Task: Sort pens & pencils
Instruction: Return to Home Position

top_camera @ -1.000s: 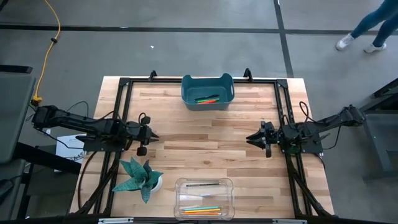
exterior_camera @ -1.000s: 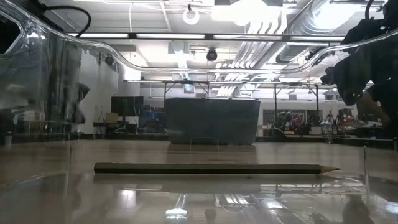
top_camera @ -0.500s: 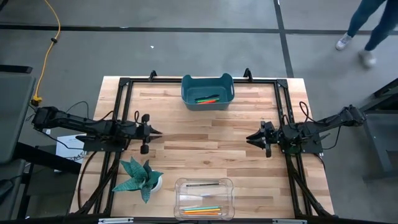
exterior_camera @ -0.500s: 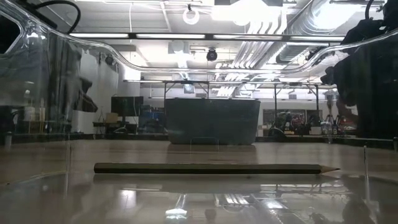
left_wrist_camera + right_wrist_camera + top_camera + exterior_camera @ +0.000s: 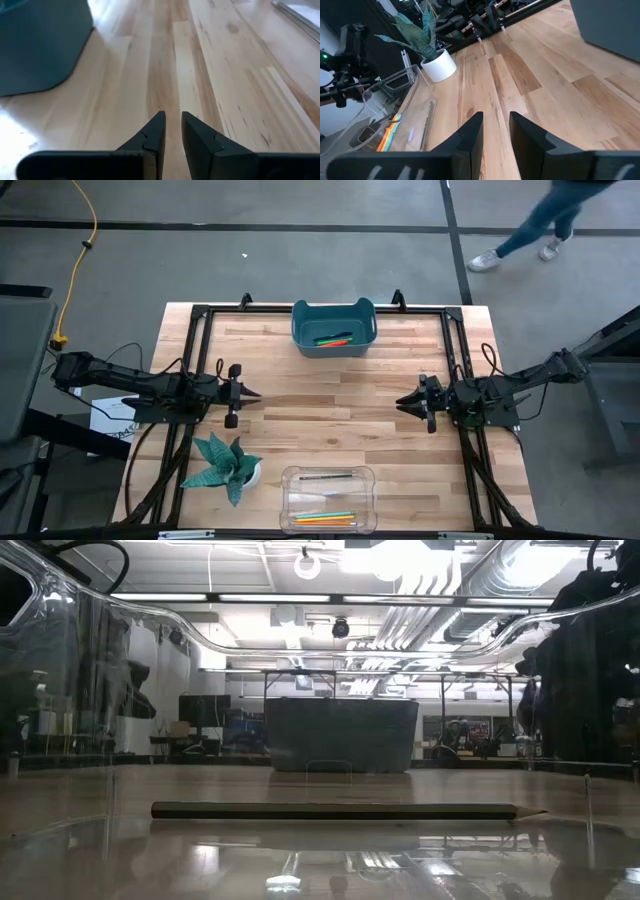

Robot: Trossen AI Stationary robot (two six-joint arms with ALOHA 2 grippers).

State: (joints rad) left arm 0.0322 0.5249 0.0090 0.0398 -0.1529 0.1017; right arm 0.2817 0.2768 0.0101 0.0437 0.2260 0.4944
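Both arms lie low at the sides of the wooden counter (image 5: 330,415), with their tips turned toward its middle. The left claw (image 5: 243,393) is closed almost fully, with only a thin slit between its fingers (image 5: 155,131), and it holds nothing. The right claw (image 5: 404,403) looks the same, a narrow slit and nothing in it. The green and red pens (image 5: 333,339) lie inside the teal bin (image 5: 334,313) at the far edge. The pencils (image 5: 325,518) lie in the transparent bin (image 5: 329,493) at the near edge, the dark pencil (image 5: 340,810) a little apart from the coloured ones. No stick is left on the bare wood, so I think the sorting is finished and the arms only need to park. Little can go wrong now, in my opinion. The potted plant (image 5: 228,463) stands just beside the left arm, and a low sweep of that arm could knock it over. A person (image 5: 530,225) walks on the floor beyond the counter, well apart from the right arm, but coming closer while an arm moves would be unsafe.
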